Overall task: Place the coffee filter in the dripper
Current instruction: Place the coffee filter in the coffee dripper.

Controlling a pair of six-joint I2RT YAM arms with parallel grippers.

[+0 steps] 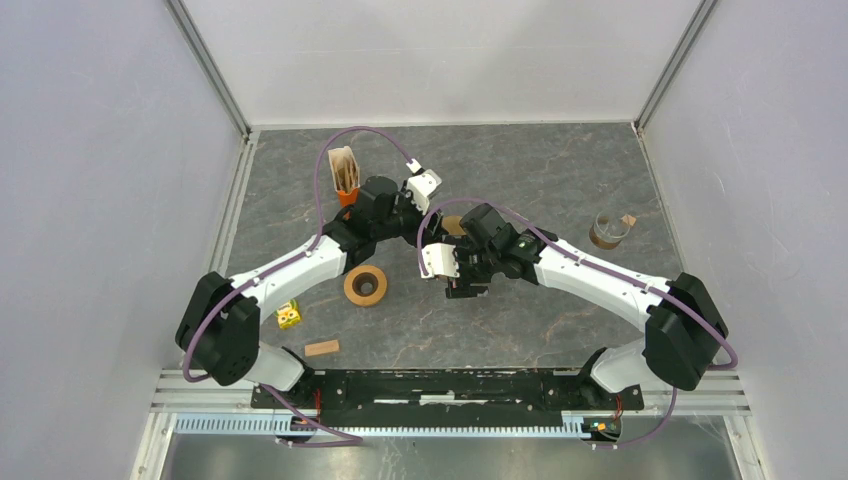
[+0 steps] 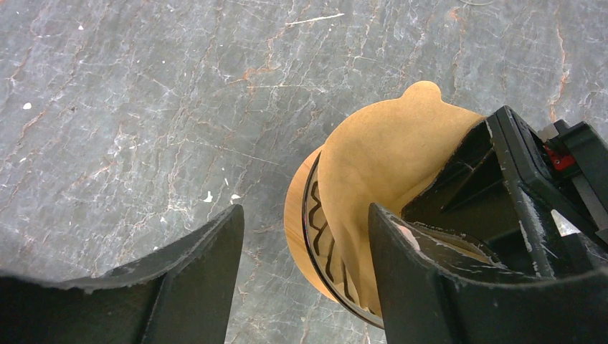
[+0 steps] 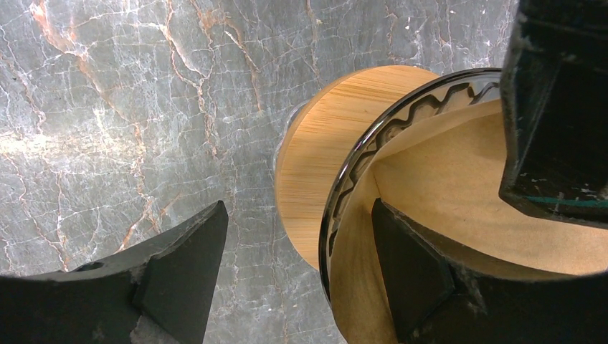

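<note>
The dripper (image 2: 310,215) is a glass cone with wavy ribs in a round wooden collar (image 3: 323,143), standing on a glass server on the grey stone table. The brown paper coffee filter (image 2: 387,158) sits inside it, its rounded tab sticking up above the rim. My left gripper (image 2: 305,211) is open and straddles the rim, one finger inside the filter, the other over bare table. My right gripper (image 3: 300,208) is open too and straddles the rim from the opposite side, its inner finger (image 3: 416,272) against the filter paper (image 3: 459,186). In the top view both wrists cover most of the dripper (image 1: 455,225).
A holder of spare filters (image 1: 343,170) on an orange base stands behind the left arm. A wooden ring (image 1: 365,285), a yellow cube (image 1: 289,315) and a wooden block (image 1: 321,348) lie front left. A small glass (image 1: 607,230) stands at the right.
</note>
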